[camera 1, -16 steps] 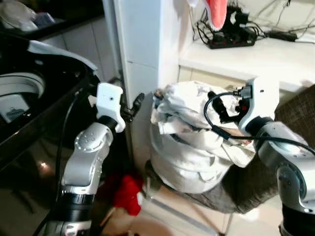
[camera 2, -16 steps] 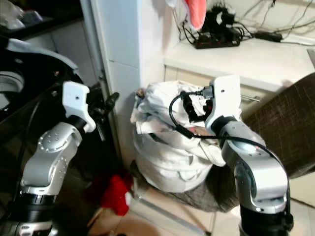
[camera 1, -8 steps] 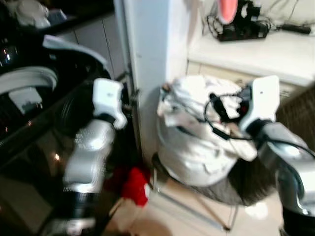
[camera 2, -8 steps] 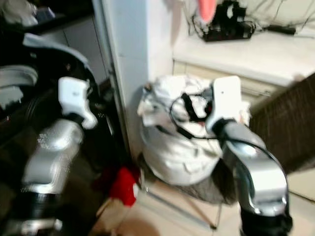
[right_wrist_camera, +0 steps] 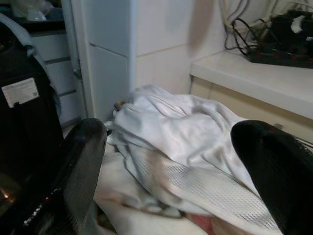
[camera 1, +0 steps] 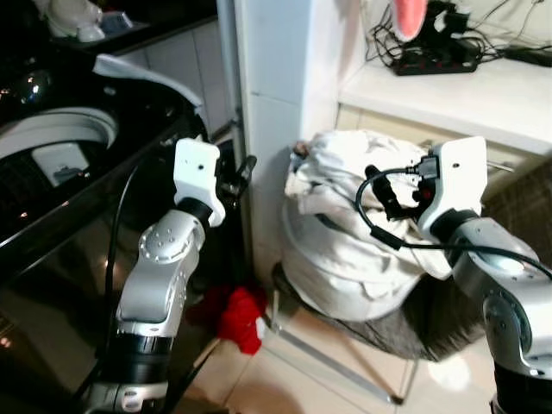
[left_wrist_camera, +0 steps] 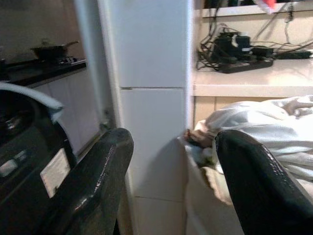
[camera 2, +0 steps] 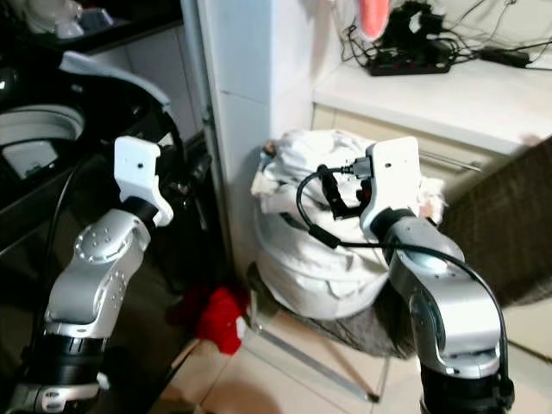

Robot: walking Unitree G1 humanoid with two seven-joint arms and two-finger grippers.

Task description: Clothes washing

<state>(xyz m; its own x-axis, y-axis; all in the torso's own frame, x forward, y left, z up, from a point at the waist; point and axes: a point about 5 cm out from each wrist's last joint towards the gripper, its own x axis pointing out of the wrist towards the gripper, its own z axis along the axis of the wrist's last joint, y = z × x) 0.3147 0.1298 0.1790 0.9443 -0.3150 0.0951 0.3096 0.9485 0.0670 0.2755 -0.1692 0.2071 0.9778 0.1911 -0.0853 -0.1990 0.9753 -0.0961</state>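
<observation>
A heap of white laundry [camera 1: 341,246] sits on a chair with a grey-brown cushion [camera 1: 435,315], beside a white pillar [camera 1: 280,86]. My right gripper [right_wrist_camera: 171,132] hovers open just above and in front of the heap, its black fingers [camera 1: 385,188] spread with nothing between them. My left gripper [left_wrist_camera: 173,142] is open and holds nothing; it is raised left of the pillar, and its fingers [camera 1: 242,171] point toward the pillar. The black top-loading washing machine [camera 1: 60,151] stands at the left with its lid [camera 1: 147,73] up. A red cloth [camera 1: 241,315] lies on the floor.
A white counter [camera 1: 466,95] behind the chair carries a black power strip [camera 1: 435,56] with tangled cables. Something pink [camera 1: 410,13] hangs above it. A metal chair leg [camera 1: 336,371] crosses the tiled floor. A dark kitchen worktop [camera 1: 129,21] runs behind the washer.
The view swung and blurred, then settled a little further left. Both arms hold the same raised pose relative to the head camera.
</observation>
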